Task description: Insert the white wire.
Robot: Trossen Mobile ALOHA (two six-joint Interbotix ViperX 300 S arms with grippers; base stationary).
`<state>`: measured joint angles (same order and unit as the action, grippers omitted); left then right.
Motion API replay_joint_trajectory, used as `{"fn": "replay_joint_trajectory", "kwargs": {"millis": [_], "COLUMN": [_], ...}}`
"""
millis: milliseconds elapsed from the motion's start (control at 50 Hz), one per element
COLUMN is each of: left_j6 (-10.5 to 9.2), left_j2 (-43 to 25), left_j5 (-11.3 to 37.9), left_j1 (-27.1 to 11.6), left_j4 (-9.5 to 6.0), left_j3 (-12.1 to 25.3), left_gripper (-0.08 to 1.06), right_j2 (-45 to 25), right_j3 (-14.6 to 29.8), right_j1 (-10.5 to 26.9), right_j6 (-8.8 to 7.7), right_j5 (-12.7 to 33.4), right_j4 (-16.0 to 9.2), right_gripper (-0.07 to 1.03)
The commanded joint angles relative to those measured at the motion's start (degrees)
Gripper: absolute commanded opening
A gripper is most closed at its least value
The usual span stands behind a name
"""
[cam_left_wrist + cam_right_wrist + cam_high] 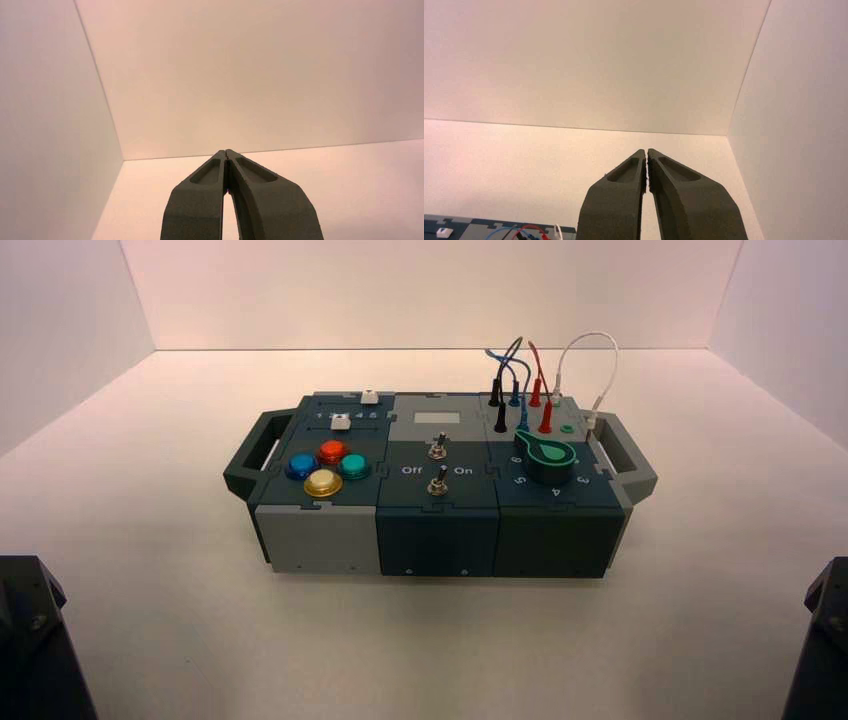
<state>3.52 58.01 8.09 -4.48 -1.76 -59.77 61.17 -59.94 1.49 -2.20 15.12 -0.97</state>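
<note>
1. At eight o'clock from the box, the dark, tapering left gripper (225, 154) waits, its fingers pressed together, holding nothing.
2. At centre, a grey and dark-blue box with side handles (440, 475). Toward its one o'clock, black, blue and red leads (520, 365) arch up.
3. Just right of them, a thin white looped wire (597, 334) stands tall. Its far white plug (557, 398) appears seated: that half looks done.
4. A small green-ringed socket (567, 429) sits bare. At three o'clock from it, the near white plug (591, 422) stands by the box's edge, seemingly not inserted; moving it across is what remains.
5. At four o'clock, the dark right gripper (647, 152) has its fingers slightly parted, grasping nothing, away from the wire.
</note>
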Motion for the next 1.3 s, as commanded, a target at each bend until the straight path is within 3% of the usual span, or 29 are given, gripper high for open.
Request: {"fn": "replay_joint_trajectory", "kwargs": {"millis": [20,240,420,760,840,1140,1300], "left_j6": [0.09,0.09,0.0,0.09,0.0,0.0,-2.2], "left_j2": [0.0,-0.79,-1.67,-4.39,-5.71,-8.35,-8.53], "left_j5": [-0.26,1.41,1.76,3.6,4.92,9.32,12.13], "left_j1": [-0.18,-0.26,-0.53,-5.45,-6.94,-14.77,-20.83], "left_j4": [-0.09,-0.18,-0.18,-0.26,-0.26,-0.35,-1.76], "left_j3": [2.02,2.9,3.16,3.43,3.69,3.69,3.69], "left_gripper": [-0.03,0.0,0.01,0.06,0.12,0.12,0.12], "right_j2": [-0.62,-1.23,-1.41,-4.48,-6.24,-9.32,-9.32], "right_j3": [1.93,2.02,1.93,3.52,4.13,5.1,5.36], "right_j1": [0.09,0.35,2.81,4.92,5.27,5.19,5.27], "right_j6": [-0.09,-0.09,-0.09,0.0,0.0,-0.09,-0.26], "right_j5": [-0.26,-0.18,0.62,6.77,9.05,18.81,23.64], "right_j4": [-0.09,-0.26,-0.26,-1.14,-1.93,-4.48,-6.59], "right_gripper": [0.05,0.07,0.1,0.19,0.21,0.25,0.28]}}
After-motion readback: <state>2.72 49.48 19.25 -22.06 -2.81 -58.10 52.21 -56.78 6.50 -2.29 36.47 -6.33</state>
